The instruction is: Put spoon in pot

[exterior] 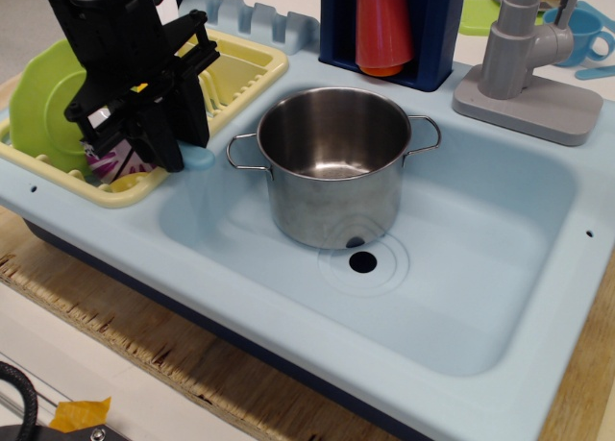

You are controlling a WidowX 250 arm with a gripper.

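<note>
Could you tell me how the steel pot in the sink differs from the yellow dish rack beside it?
The pot is shiny metal and round; the dish rack is pale yellow plastic and rectangular. The pot stands down in the sink basin, while the rack sits up on the left counter. The pot looks empty; the rack holds a green plate. Both are open-topped containers.

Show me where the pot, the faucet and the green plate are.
pot [336, 196], camera view, front of its steel wall.
faucet [519, 37], camera view, grey upright column.
green plate [38, 105], camera view, its face in the yellow rack.
</note>
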